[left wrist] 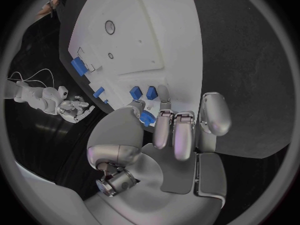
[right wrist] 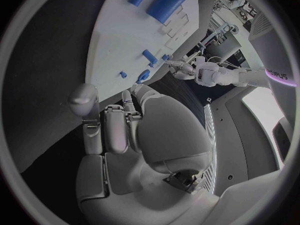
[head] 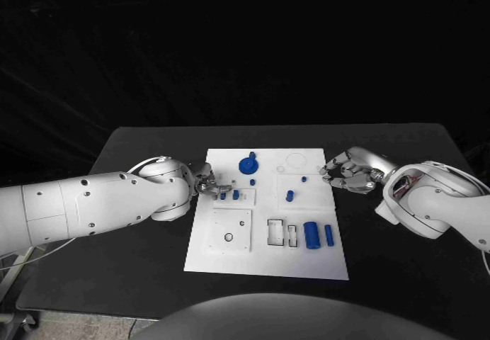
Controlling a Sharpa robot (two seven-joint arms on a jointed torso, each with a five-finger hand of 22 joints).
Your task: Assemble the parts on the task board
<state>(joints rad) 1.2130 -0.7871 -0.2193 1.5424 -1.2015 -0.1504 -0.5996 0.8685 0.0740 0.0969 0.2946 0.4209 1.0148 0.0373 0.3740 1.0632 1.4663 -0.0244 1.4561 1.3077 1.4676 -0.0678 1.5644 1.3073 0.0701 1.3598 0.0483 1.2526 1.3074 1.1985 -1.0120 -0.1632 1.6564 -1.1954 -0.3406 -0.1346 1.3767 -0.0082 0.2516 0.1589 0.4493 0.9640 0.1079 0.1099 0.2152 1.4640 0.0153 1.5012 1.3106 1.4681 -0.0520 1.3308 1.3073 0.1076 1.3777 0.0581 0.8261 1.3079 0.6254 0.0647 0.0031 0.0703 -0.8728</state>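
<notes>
The task board lies in the middle of the black table. The left hand is at the board's left edge, fingers curled in over the small blue parts standing there; the left wrist view shows a blue piece touching its fingertips, but whether it is pinched cannot be told. The right hand is at the board's far right corner, fingers curled inward with nothing seen in them; it appears clenched on nothing, just beside the board edge. On the board, a large round blue part sits at the far middle, a short blue peg right of centre, and two blue cylinders lie side by side at the near right, next to rectangular cut-outs.
</notes>
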